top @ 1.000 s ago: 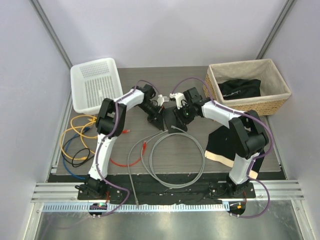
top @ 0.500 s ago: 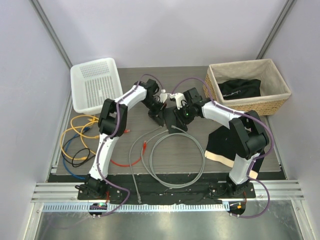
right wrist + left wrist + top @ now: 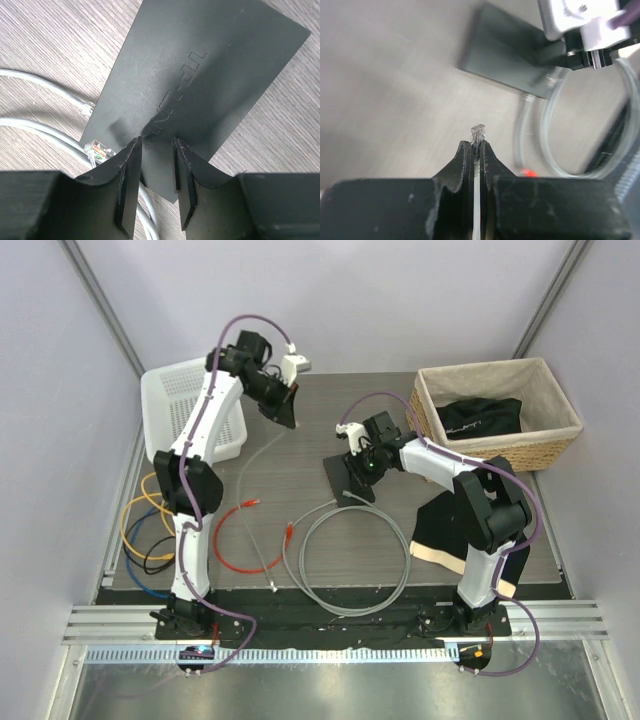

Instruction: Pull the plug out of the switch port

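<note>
Left gripper (image 3: 477,146) clamps the small, likely brittle plug (image 3: 478,131). Right gripper (image 3: 157,150), jaws apart, pins the light, probably slide-prone switch (image 3: 200,75).

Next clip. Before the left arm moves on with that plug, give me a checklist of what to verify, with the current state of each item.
1. Plug free of the switch: ok. The clear plug is up in the air, well apart from the switch.
2. Grip on the plug: ok. The left end effector is shut on it, with the plug's tip poking out past the fingertips.
3. Switch pinned: ok. The right end effector rests on its top face with the jaws apart, and the switch lies flat on the table.
4. Other ports empty: cannot tell. A grey-cable plug lies at the switch's edge, and the sockets are not visible.
</note>
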Action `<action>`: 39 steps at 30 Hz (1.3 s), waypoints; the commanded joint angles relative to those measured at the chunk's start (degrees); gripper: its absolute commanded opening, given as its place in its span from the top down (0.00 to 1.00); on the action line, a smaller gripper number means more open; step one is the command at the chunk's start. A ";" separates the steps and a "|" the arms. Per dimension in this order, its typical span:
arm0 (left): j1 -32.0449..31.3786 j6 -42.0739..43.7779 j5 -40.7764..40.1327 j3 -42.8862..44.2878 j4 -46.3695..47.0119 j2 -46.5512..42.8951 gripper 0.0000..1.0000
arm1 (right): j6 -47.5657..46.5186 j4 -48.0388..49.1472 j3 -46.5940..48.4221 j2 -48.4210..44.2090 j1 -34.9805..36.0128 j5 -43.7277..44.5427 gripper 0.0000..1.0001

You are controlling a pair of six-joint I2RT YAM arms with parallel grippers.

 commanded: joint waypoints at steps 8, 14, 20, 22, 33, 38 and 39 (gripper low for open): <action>11.51 21.76 -29.19 -18.07 -21.06 -21.86 1.00 | -0.06 -3.35 -0.05 3.69 0.46 1.45 0.62; 16.71 21.69 -38.42 -29.70 -12.38 -26.18 0.54 | 0.73 -4.14 4.16 6.94 0.99 1.63 0.62; 14.25 11.78 -20.83 -19.18 -13.40 -21.71 0.35 | 1.09 -4.49 6.37 7.47 2.13 2.07 0.62; 10.83 9.30 -16.40 -15.32 -14.29 -19.69 0.34 | 0.82 -4.67 5.76 6.86 2.22 2.16 0.62; -2.80 -6.35 2.25 -17.24 -5.33 -0.90 0.43 | -1.11 -3.79 0.84 -4.64 1.69 6.90 0.62; -4.30 -6.97 -0.29 -7.58 -5.32 8.08 0.50 | -1.72 -3.53 -6.19 -13.26 0.99 8.57 0.62; -4.74 -6.62 -0.65 -6.34 -5.50 9.23 0.50 | -1.90 -3.44 -7.33 -14.31 0.64 8.92 0.62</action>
